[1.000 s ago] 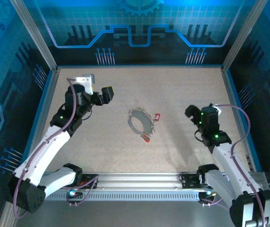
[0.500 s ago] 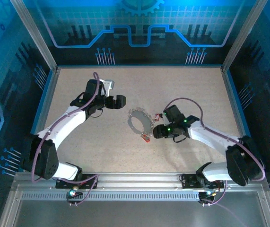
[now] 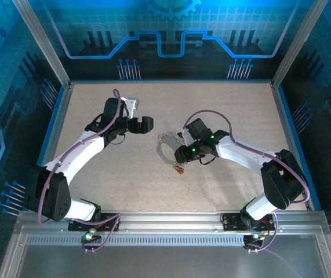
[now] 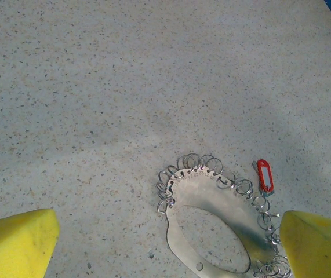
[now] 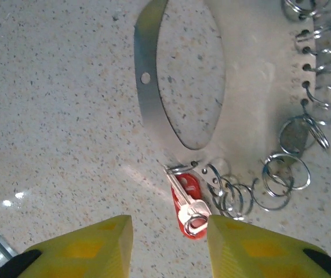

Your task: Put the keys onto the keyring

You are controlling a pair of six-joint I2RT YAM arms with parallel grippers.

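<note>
We see our right fingers (image 5: 90,246) parted at the frame's bottom edge just below a red key (image 5: 184,200) beside the keyring (image 5: 151,110), and our left fingers (image 4: 14,240) spread wide.

Lit brightly from overhead; soft shadows on the speckled beige tabletop (image 3: 229,110). Washed-out glare across the flat silvery metal loop (image 5: 252,63). Yellow fingertips (image 4: 14,240) blurred.
</note>
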